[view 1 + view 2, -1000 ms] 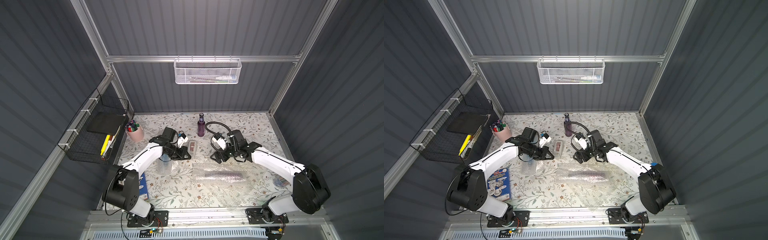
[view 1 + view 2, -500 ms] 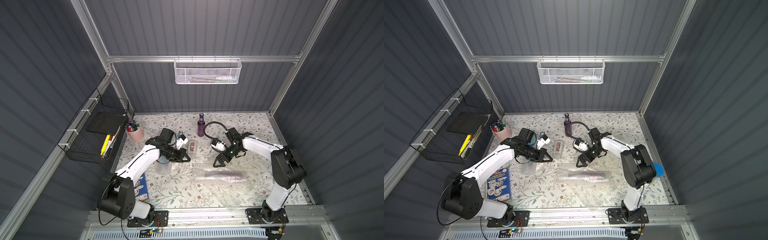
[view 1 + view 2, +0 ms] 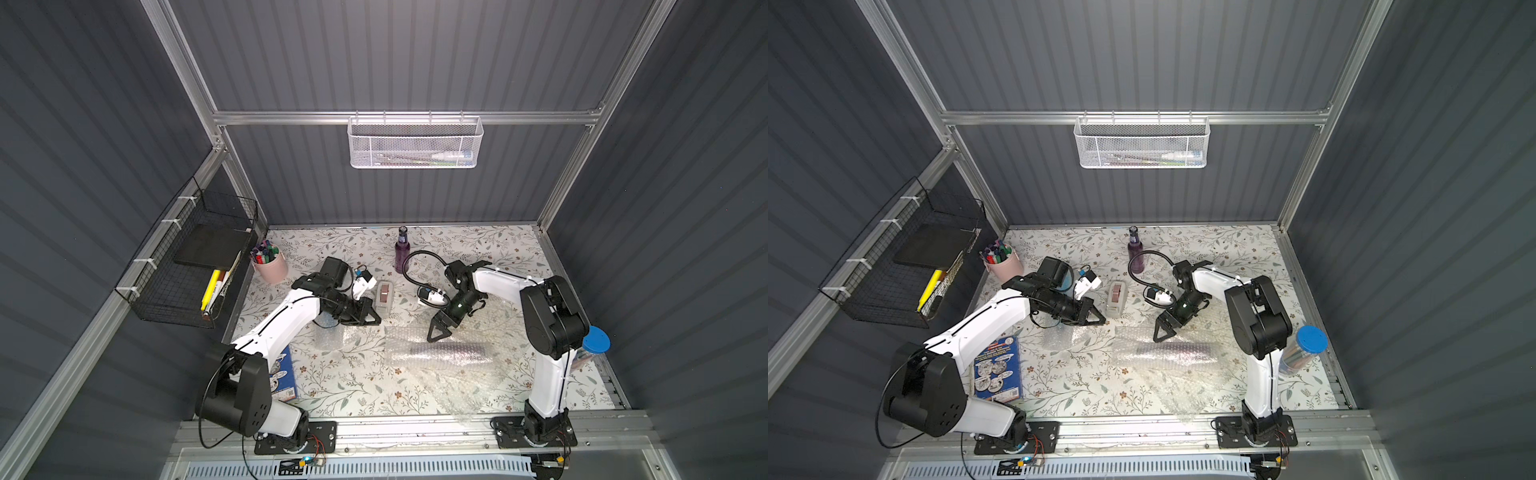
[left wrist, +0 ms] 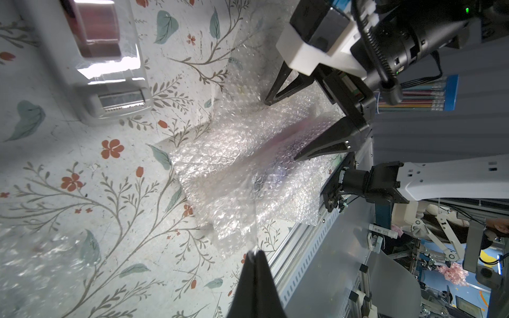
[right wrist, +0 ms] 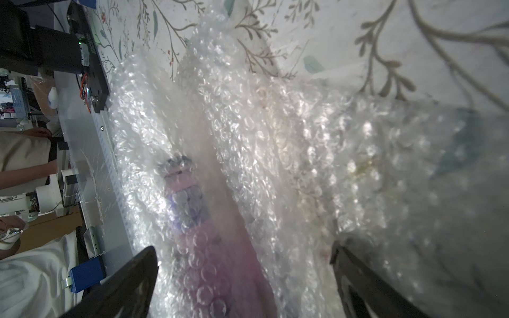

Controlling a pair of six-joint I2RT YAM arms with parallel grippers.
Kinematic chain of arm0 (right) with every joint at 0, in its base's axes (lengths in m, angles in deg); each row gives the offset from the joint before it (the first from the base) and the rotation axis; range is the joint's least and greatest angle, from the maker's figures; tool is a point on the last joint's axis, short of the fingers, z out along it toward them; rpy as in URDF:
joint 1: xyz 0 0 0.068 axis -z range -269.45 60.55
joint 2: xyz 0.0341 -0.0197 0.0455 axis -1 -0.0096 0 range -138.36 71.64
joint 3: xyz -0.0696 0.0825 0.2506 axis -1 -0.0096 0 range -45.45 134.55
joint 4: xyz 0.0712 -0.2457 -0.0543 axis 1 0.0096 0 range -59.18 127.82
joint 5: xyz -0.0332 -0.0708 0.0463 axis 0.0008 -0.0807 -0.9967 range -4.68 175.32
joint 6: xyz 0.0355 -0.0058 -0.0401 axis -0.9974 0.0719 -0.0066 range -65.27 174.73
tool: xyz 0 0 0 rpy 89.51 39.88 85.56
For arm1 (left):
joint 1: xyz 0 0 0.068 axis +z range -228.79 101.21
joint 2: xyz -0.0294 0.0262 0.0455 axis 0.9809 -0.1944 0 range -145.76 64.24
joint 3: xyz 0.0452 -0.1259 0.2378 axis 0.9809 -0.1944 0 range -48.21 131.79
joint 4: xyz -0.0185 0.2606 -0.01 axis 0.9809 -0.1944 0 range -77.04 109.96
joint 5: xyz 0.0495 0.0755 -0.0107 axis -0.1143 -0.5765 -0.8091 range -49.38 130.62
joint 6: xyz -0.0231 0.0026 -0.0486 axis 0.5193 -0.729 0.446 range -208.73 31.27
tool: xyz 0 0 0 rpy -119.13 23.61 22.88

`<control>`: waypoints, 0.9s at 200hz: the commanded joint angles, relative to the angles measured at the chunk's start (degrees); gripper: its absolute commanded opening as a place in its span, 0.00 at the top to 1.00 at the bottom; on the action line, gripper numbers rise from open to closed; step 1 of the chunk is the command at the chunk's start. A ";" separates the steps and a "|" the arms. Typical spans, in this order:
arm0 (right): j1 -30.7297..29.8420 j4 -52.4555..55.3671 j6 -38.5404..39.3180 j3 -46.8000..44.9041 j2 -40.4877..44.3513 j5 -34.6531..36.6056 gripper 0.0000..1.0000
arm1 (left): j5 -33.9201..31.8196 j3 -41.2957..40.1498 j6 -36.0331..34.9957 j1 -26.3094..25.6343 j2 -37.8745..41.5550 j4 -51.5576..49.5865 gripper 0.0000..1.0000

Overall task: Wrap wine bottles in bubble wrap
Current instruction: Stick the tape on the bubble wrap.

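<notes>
Lying on its side near the middle of the bench (image 3: pixel 345 382), a purple bottle (image 3: pixel 446 350) is rolled inside bubble wrap (image 3: pixel 409 357). In the right wrist view its pale label (image 5: pixel 180 176) shows faintly through the bubbles. More of the sheet spreads loose and crinkled toward the bench's front edge. The right hand (image 3: pixel 439 334) hangs at the bundle's far side, pointing down at it. Its fingers (image 5: pixel 132 275) are spread wide to either side of the bottle and grip nothing; whether they touch the wrap I cannot tell. The left hand (image 3: pixel 376 322) sits to the bundle's left with its fingers pressed together, and whether they pinch anything I cannot tell. A tape dispenser (image 3: pixel 384 296) rests just beside the left hand, between the two arms. A second purple bottle (image 3: pixel 402 251) stands upright near the back wall, well apart from the bundle. A pink cup (image 3: pixel 270 268) of markers stands in the back left corner.
</notes>
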 commanded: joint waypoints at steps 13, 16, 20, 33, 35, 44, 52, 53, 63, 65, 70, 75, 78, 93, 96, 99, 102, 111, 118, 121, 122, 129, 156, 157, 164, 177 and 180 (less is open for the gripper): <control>-0.48 2.04 5.26 -1.96 2.68 -4.13 0.01 | 1.07 -0.56 -1.51 -0.26 -1.28 -0.30 1.00; -0.43 1.94 5.26 -2.24 2.97 -4.20 0.01 | 1.08 -0.66 -1.51 -0.28 -1.29 -0.30 1.00; -0.43 1.70 5.26 -2.66 3.28 -4.37 0.02 | 1.12 -0.78 -1.55 -0.26 -1.29 -0.30 1.00; -0.73 1.57 5.26 -3.99 4.53 -4.56 0.03 | 1.05 -0.83 -1.60 -0.26 -1.49 -0.30 1.00; -0.81 1.57 5.30 -4.20 4.69 -4.41 0.03 | 1.11 -0.83 -1.60 -0.26 -1.47 -0.30 1.00; -1.04 1.03 5.01 -5.32 5.73 -3.91 0.04 | 1.08 -0.83 -1.68 -0.26 -1.64 -0.39 1.00; -1.12 -0.01 4.55 -6.48 7.06 -3.82 0.04 | 1.07 -0.83 -1.77 -0.26 -1.85 -0.41 1.00; -1.17 -0.14 4.51 -6.65 7.24 -3.81 0.04 | 1.06 -0.83 -1.77 -0.26 -1.88 -0.31 1.00; -1.42 -2.46 3.71 -8.40 9.14 -3.82 0.05 | 1.26 -0.83 -1.77 -0.26 -2.18 -0.22 1.00; -1.58 -2.78 3.55 -8.78 9.47 -3.72 0.05 | 1.34 -0.83 -1.77 -0.26 -2.28 -0.22 1.00; -1.98 -3.43 3.32 -9.39 10.38 -3.01 0.05 | 1.33 -0.83 -1.77 -0.26 -2.41 -0.13 1.00; -2.45 -3.97 3.08 -9.97 11.04 -2.22 0.05 | 1.41 -0.68 -1.77 -0.26 -2.58 -0.06 1.00; -2.67 -4.53 2.90 -10.26 11.52 -1.80 0.05 | 1.41 -0.73 -1.77 -0.26 -2.68 -0.04 1.00; -3.81 -7.43 1.69 -12.82 13.89 1.19 0.07 | 1.57 -0.72 -1.69 -0.26 -3.04 0.12 1.00; -4.05 -8.16 1.43 -13.44 14.40 1.76 0.07 | 1.61 -0.74 -1.64 -0.26 -3.07 0.17 1.00; -4.21 -8.73 1.13 -13.96 15.04 2.27 0.08 | 1.65 -0.63 -1.60 -0.26 -3.05 0.14 1.00; -4.42 -9.43 1.05 -14.44 15.50 2.94 0.08 | 1.72 -0.61 -1.60 -0.26 -3.07 0.14 1.00; -5.14 -11.16 0.53 -16.13 17.40 4.57 0.09 | 1.93 -0.57 -1.52 -0.26 -2.98 0.09 1.00; -5.80 -12.38 0.26 -17.24 18.94 5.95 0.10 | 2.12 -0.38 -1.51 -0.30 -2.96 0.09 1.00; -6.08 -12.65 0.25 -17.68 19.58 6.57 0.10 | 2.32 -0.23 -1.51 -0.26 -2.96 0.10 1.00; -6.20 -12.88 0.25 -17.83 19.73 6.79 0.10 | 2.29 -0.22 -1.51 -0.26 -2.96 0.07 1.00; -6.90 -13.77 0.25 -18.77 21.13 8.21 0.11 | 2.51 0.04 -1.51 -0.26 -3.04 0.01 1.00; -10.82 -16.87 -0.36 -21.95 25.31 15.84 0.15 | 4.09 0.39 -0.83 -0.26 -4.17 1.15 1.00; -10.98 -16.92 -0.36 -22.08 25.37 16.12 0.15 | 4.15 0.35 -0.82 -0.30 -4.23 1.17 1.00; -12.09 -17.21 -0.18 -22.73 26.12 18.00 0.15 | 4.69 0.39 -0.57 -0.26 -4.45 1.65 1.00; -14.21 -18.18 0.00 -24.14 27.65 21.99 0.17 | 5.42 0.64 0.11 -0.26 -4.96 2.39 1.00; -14.61 -18.34 0.02 -24.46 28.00 22.18 0.17 | 5.64 0.82 0.23 -0.26 -5.19 2.39 1.00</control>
